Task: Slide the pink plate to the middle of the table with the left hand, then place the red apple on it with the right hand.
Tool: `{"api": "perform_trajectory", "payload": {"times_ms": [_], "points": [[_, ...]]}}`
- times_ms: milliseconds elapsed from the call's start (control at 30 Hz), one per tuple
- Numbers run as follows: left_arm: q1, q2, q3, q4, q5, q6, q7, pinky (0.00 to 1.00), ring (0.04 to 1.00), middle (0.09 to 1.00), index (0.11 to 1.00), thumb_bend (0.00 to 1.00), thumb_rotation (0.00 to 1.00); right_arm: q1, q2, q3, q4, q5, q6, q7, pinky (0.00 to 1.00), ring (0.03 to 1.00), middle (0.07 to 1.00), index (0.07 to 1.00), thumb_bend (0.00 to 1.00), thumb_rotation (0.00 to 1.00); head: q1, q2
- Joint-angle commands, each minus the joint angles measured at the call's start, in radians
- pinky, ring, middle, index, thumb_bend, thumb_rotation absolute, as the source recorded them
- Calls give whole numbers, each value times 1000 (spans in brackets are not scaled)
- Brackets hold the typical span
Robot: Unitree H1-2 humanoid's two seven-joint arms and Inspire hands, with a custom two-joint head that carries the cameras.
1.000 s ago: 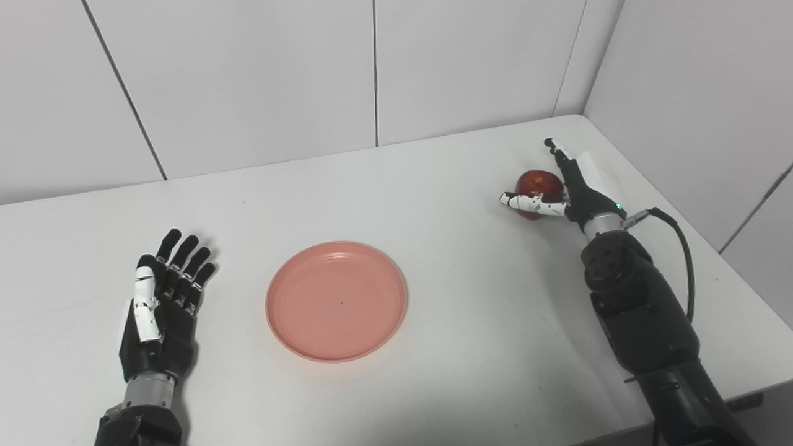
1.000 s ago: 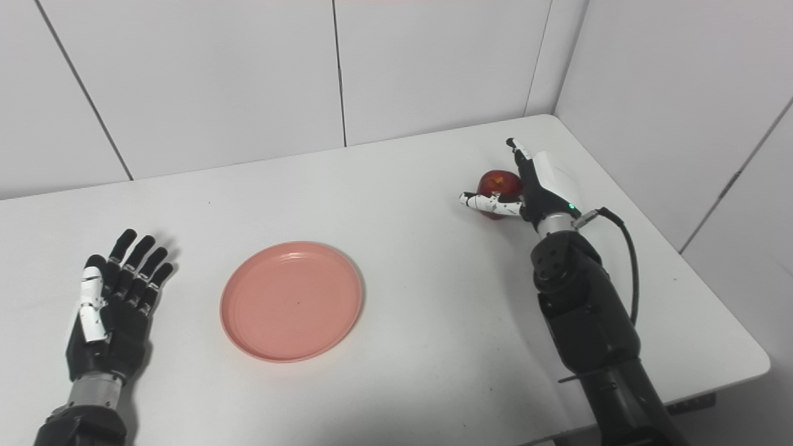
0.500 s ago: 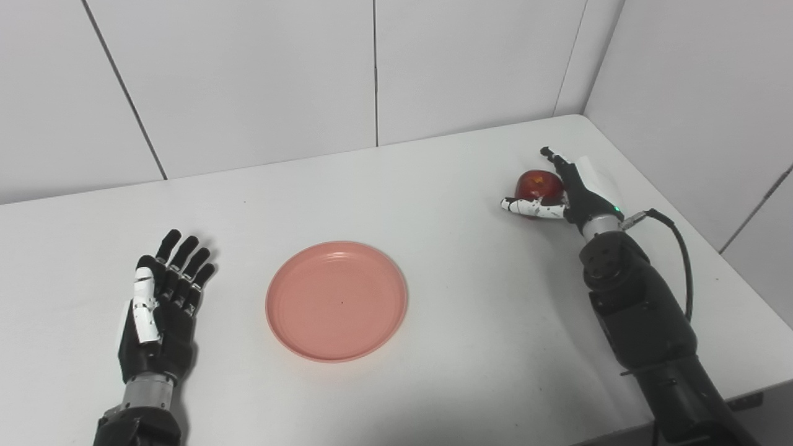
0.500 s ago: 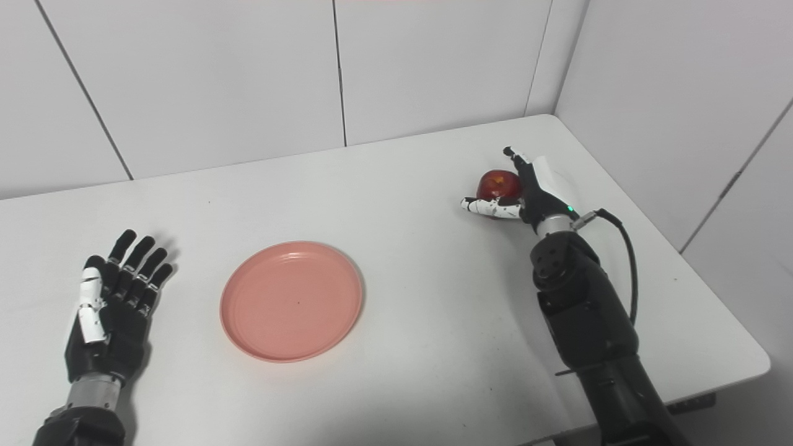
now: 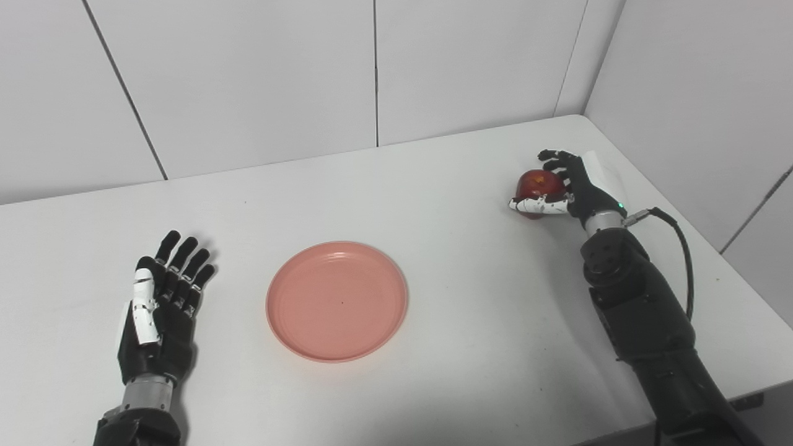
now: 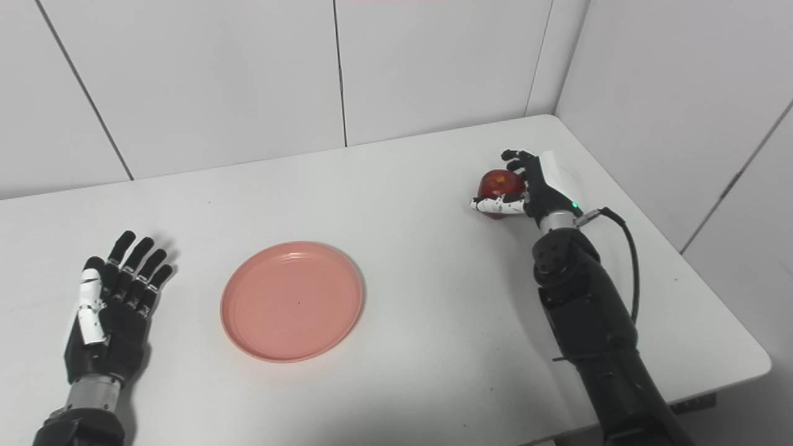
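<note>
The pink plate [image 5: 336,301] lies flat near the middle of the white table [image 5: 433,186]. The red apple [image 5: 536,186] sits at the far right of the table. My right hand [image 5: 570,186] is curled around the apple, fingers over its far side and thumb under its near side. In the right eye view the apple [image 6: 499,184] and the right hand [image 6: 534,186] show the same grasp. My left hand [image 5: 162,306] lies open and empty, palm up, left of the plate and apart from it.
White wall panels stand behind the table and along its right side. The table's right edge [image 6: 712,285] runs close to my right arm [image 6: 582,310]. Nothing else lies on the table.
My right hand's fingers have curled down over the apple and the thumb has closed under it. The left hand and the plate have not moved.
</note>
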Motion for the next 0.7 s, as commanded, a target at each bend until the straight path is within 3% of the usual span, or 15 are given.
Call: {"api": "perform_trajectory", "payload": {"times_ms": [0,67,100,167,667], "points": [[14,7,0,8,4,37,18,894,882,893,880,365,1000,-55,-13,-13,16,12,-88,-64,510,583,632,637,762,115,0,0],[15,7,-1,4,5,37,18,893,881,893,880,364,1000,-63,-14,-7,45,14,-119,-90,498,569,620,622,752,103,0,0],[15,7,-1,2,3,37,16,894,883,894,882,363,1000,-67,-14,-3,58,14,-131,-99,476,548,595,557,638,120,5,3],[16,9,-2,2,0,33,9,898,886,896,884,362,1000,-78,-15,7,90,8,-149,-119,453,525,567,503,544,133,5,3],[17,14,-4,4,2,31,6,897,889,902,889,374,1000,-97,-15,40,136,14,-146,-155,415,499,550,488,516,130,5,3]]}}
